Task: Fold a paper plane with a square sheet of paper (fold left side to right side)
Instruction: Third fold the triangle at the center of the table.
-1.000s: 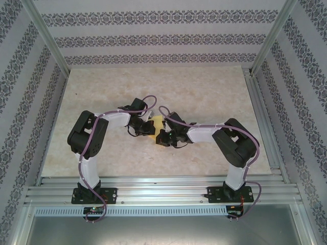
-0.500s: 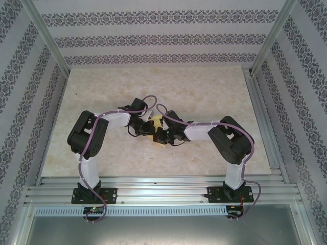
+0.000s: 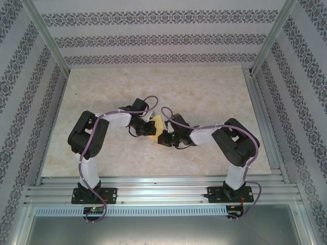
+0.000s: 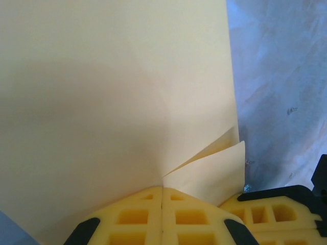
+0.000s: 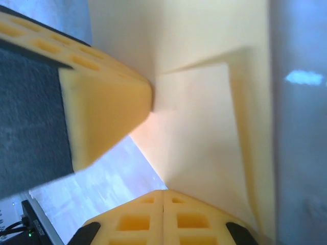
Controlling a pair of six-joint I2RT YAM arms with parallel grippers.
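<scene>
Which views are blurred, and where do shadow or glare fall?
Left wrist: the paper is fairly sharp, with a soft shadow across its middle. Right wrist: all is soft, with a glare spot on the table. Top external: sharp, evenly lit.

Sheet (image 3: 158,122) on table (image 3: 204,92), seemingly central

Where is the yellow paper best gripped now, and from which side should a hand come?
Probably at the folded flap of the yellow paper, by its free edge. There the layers gape a little, while the rest seems to lie flat on the table. Come in low from that open edge, slipping under the top layer.
</scene>
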